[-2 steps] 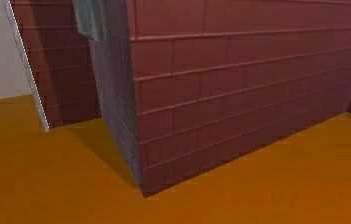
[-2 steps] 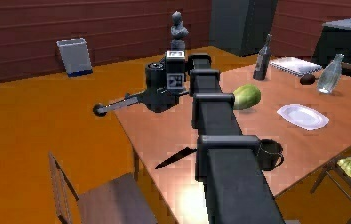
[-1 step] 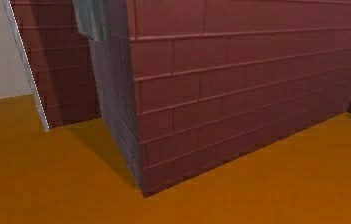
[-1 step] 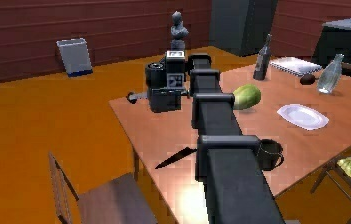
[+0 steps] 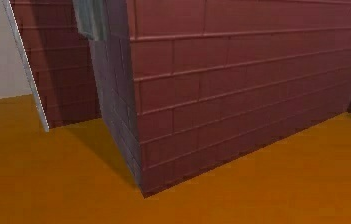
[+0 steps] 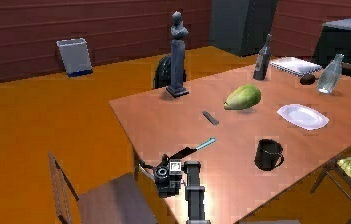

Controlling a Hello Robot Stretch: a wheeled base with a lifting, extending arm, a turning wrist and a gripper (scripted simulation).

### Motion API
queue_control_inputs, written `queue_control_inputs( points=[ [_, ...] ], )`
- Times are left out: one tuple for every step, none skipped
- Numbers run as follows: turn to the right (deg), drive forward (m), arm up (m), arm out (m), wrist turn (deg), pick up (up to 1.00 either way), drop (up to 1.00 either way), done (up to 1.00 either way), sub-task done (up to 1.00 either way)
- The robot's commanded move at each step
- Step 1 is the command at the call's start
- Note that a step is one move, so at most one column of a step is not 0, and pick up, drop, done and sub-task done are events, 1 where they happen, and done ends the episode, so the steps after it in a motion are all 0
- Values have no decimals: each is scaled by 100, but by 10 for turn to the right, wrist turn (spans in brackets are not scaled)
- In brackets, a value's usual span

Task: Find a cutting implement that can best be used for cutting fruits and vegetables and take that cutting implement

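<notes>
The end effector [image 6: 163, 172] is sitting at the counter's [image 6: 158, 115] near edge; its finger state and load cannot be determined. A slim bluish implement [image 6: 203, 144] is lying on the counter just beside it, left of a mug [image 6: 269, 154].

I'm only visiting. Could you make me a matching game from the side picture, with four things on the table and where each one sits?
Things:
1. dark grey statue
2. green-yellow oval fruit
3. white square plate
4. black mug

Places:
A. nearest the picture's bottom edge
B. far left corner of the brown wooden table
C. between statue and plate
D. farthest right of the four

Pairs: 1-B, 2-C, 3-D, 4-A
</notes>
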Motion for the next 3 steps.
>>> queue_control_inputs(
  points=[
    [0, 0, 0, 0, 0, 100, 0, 0, 0],
    [0, 0, 10, 0, 0, 0, 0, 0, 0],
    [0, 0, 0, 0, 0, 0, 0, 100, 0]
  ],
)
